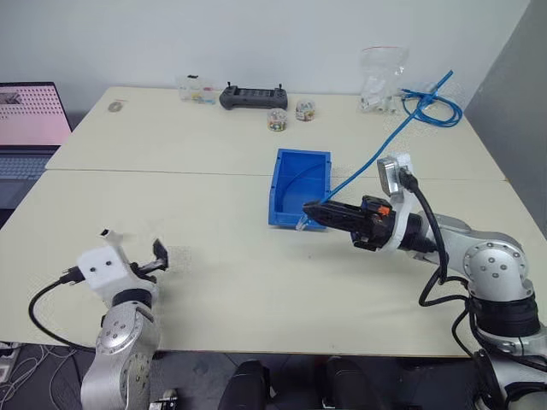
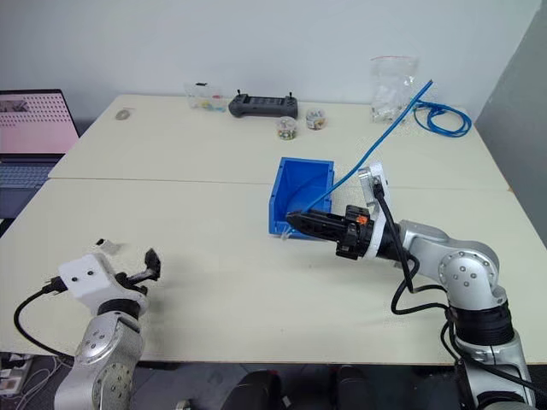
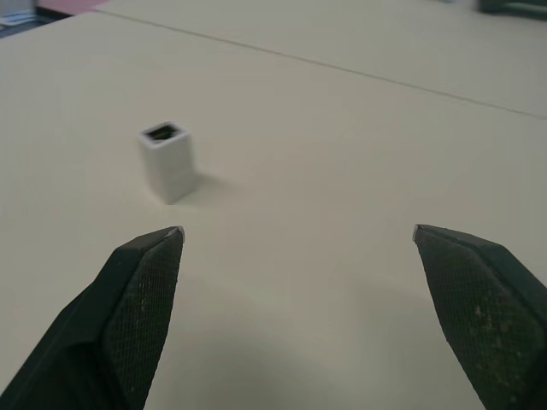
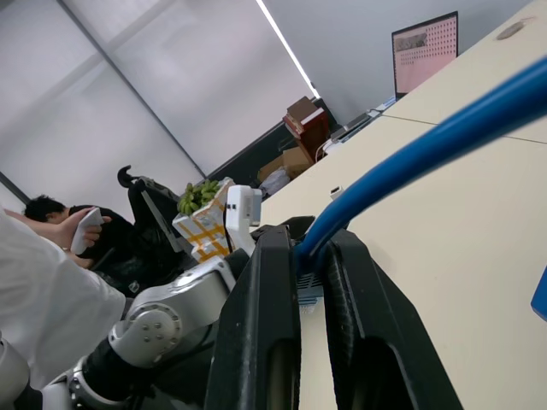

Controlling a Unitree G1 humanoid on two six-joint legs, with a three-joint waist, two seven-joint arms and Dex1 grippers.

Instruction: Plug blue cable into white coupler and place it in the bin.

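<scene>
The white coupler (image 3: pixel 167 161) stands upright on the table with its dark socket facing up, a little ahead of my left gripper (image 3: pixel 299 235) and off to one side of it. That gripper is open and empty, low over the table's near left part (image 1: pixel 158 256). My right gripper (image 1: pixel 312 210) is shut on the blue cable (image 1: pixel 376 158) near its end, held high above the table, nearer me than the blue bin (image 1: pixel 278 192). From the fingers (image 4: pixel 256 325) the cable (image 4: pixel 444 137) rises stiffly up and away to the far right.
A coiled bundle of blue cables (image 1: pixel 434 108) and a clear plastic bag (image 1: pixel 380 81) lie at the far right. A black controller (image 1: pixel 252 96), two small jars (image 1: pixel 276 120) and a clear box (image 1: pixel 197 90) line the back. A laptop (image 1: pixel 30 115) sits at the left.
</scene>
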